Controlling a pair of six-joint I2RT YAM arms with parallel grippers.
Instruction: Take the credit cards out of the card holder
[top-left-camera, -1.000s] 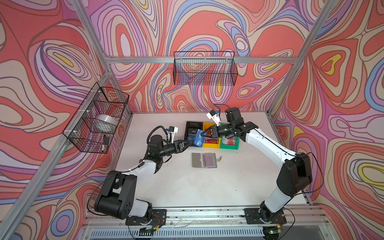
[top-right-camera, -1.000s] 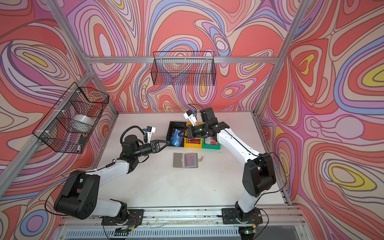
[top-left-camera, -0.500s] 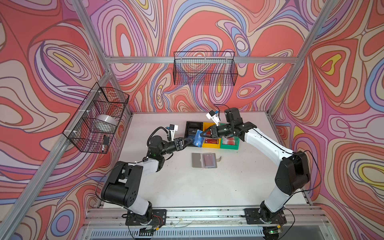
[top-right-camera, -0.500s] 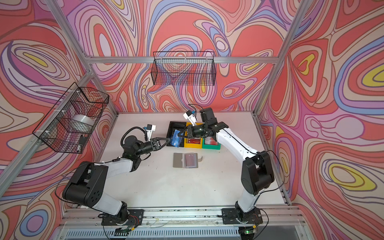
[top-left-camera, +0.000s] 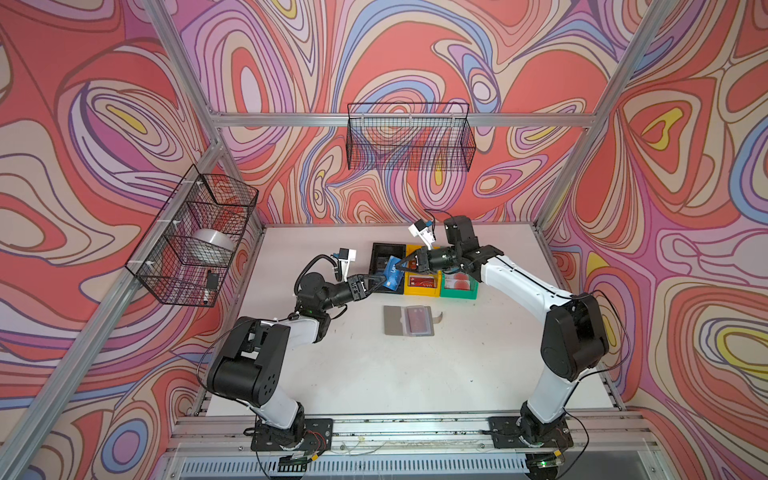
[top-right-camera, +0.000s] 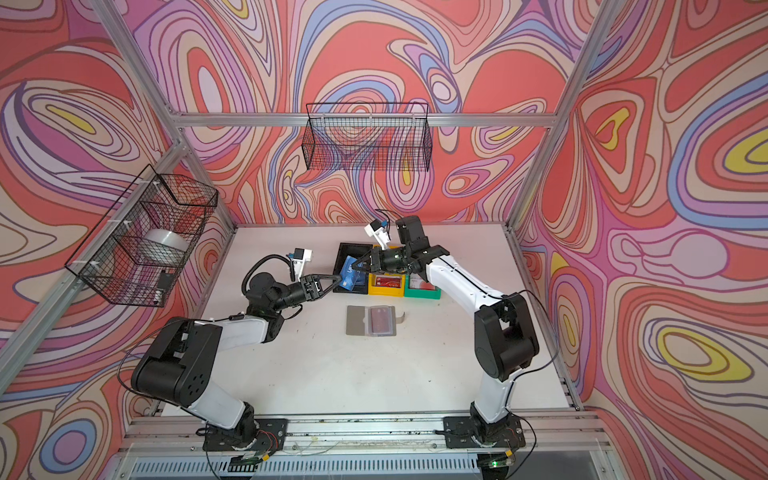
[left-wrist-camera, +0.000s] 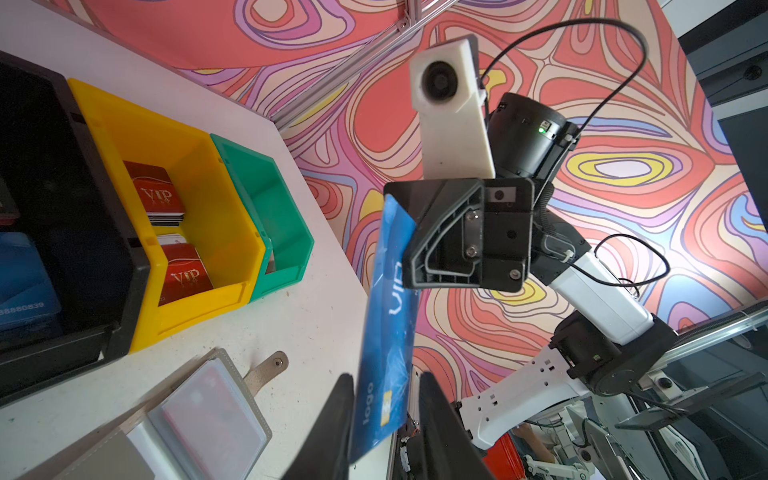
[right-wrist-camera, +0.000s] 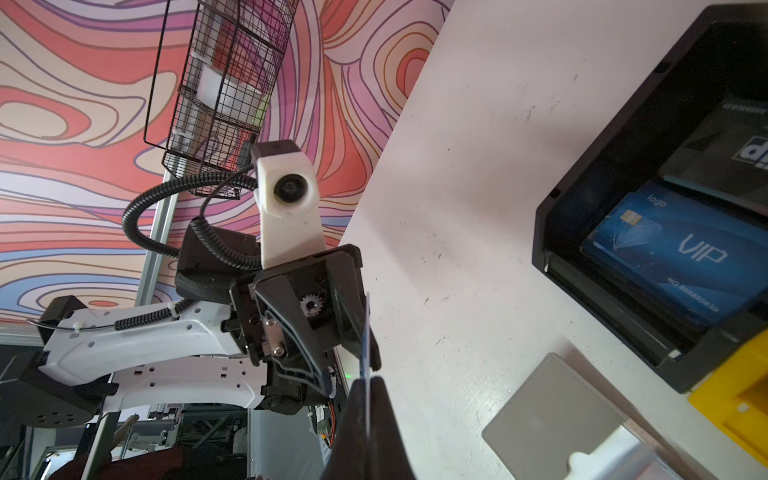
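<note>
Two pincers, we see, flank one light blue plastic VIP card (left-wrist-camera: 388, 299): right pincer (top-left-camera: 400, 266) clamped on it, left pincer (left-wrist-camera: 385, 380) narrow around it, grip unclear; flat grey card holder (top-left-camera: 397, 320) lies open on the tabletop (top-left-camera: 374, 374).

Left arm (top-left-camera: 299, 332): elbow folded low by the table's (top-left-camera: 415, 382) left edge, forearm reaching toward the far middle. My left gripper (top-left-camera: 379, 283) lies level, jaws standing narrow on either side of one end of the blue card (left-wrist-camera: 386, 316); pinching or just clear, can't tell.

Right arm (top-left-camera: 519, 282): stretched from the near right corner to the far middle. My right gripper (top-left-camera: 401, 266) faces the left one, jaws clamped on the card's other end.
</note>
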